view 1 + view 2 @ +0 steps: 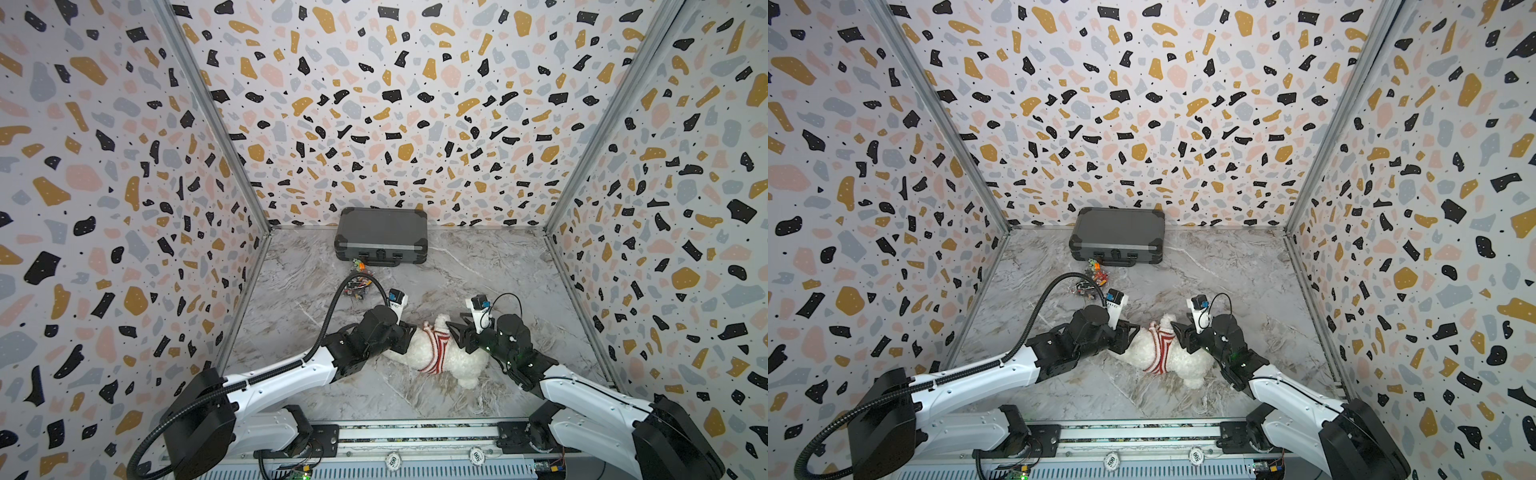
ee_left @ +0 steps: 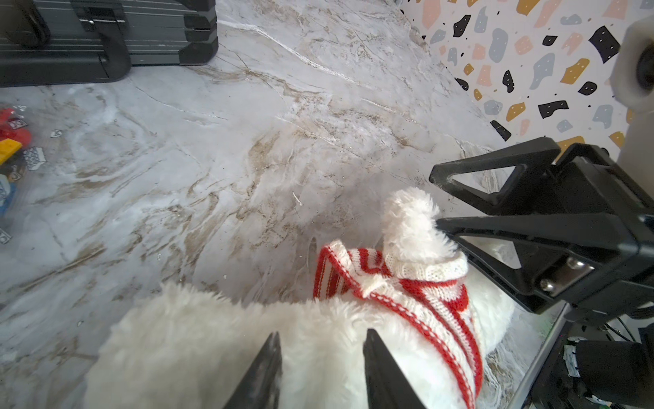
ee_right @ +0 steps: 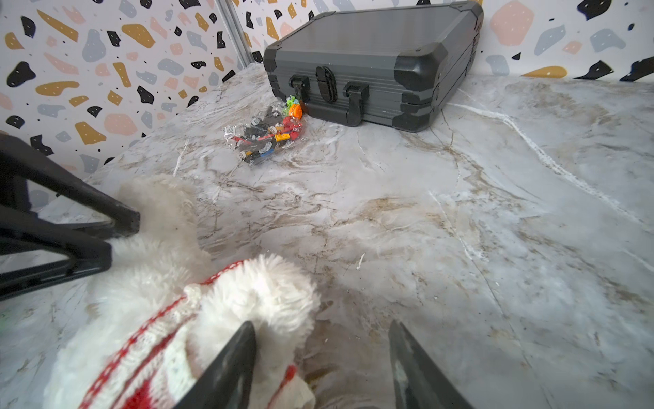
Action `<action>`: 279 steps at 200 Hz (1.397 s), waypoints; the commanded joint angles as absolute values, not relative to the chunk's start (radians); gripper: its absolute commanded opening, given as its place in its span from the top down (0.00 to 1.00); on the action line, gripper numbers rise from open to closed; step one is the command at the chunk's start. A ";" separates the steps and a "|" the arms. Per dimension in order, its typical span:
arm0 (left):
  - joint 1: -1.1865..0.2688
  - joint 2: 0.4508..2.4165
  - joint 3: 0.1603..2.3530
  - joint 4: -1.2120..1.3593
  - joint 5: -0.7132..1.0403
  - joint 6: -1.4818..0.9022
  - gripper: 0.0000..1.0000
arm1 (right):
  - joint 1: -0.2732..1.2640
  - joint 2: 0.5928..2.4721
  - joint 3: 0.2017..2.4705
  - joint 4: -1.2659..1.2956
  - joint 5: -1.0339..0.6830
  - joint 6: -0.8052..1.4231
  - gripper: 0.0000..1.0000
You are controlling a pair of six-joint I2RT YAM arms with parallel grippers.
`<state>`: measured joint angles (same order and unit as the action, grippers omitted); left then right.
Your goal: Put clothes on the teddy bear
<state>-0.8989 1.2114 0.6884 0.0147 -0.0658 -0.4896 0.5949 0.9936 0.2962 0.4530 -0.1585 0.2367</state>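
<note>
Teddy bear [image 1: 457, 362]: left gripper [image 2: 320, 334] and right gripper [image 3: 322, 324] parted, touching its fur.

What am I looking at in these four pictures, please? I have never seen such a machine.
It is a robot with two arms, each ending in a two-fingered gripper. Two pictures look down from above on the whole marble table. The other two come from cameras on the wrists. On the table lie a white teddy bear with a red-and-white striped sweater around its body, a closed grey case and a clear bag of toy bricks. The right gripper is open beside the bear's sleeved arm and holds nothing. The left gripper has its jaws apart over the bear's fur; whether they pinch it, I cannot tell.
</note>
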 commanded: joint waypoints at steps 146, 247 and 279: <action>-0.925 1.239 0.714 0.138 0.007 -0.510 0.63 | 0.594 0.795 0.350 0.240 -0.152 0.244 0.36; -0.921 1.419 0.757 0.151 -0.023 -0.471 0.65 | 0.592 0.708 0.298 0.088 -0.162 0.292 0.32; -0.907 1.474 0.783 0.141 -0.051 -0.446 0.64 | 0.590 0.749 0.274 0.118 -0.163 0.314 0.32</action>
<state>-0.9165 1.4338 0.7437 0.1360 -0.0216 -0.4835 0.5949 0.7216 0.2924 0.1131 -0.1532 0.2836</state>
